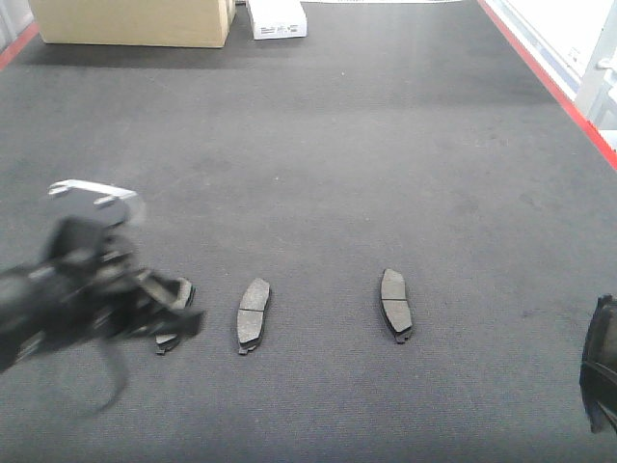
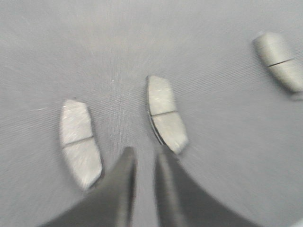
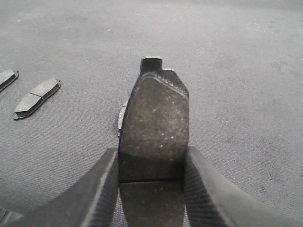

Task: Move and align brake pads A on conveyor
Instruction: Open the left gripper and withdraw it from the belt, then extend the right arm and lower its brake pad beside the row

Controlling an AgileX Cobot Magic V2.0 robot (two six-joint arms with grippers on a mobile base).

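Three brake pads A lie in a row on the conveyor [image 1: 366, 174]. The left one [image 1: 167, 341] is partly hidden under my left gripper [image 1: 175, 311]; the others are the middle pad [image 1: 254, 313] and the right pad [image 1: 395, 304]. In the blurred left wrist view my left gripper [image 2: 145, 153] shows a narrow gap with only belt in it, hanging between two pads [image 2: 80, 142] [image 2: 164, 113]. My right gripper [image 3: 151, 153] is shut on a further brake pad [image 3: 154, 118], gripped across its middle groove and held above the belt. In the front view the right gripper [image 1: 603, 367] is at the right edge.
A cardboard box [image 1: 130, 21] and a small white box [image 1: 277, 17] stand at the belt's far end. A red edge strip [image 1: 559, 87] runs down the right side, with white structure [image 1: 603, 58] beyond it. Two lying pads [image 3: 37, 97] [image 3: 5, 78] show left in the right wrist view.
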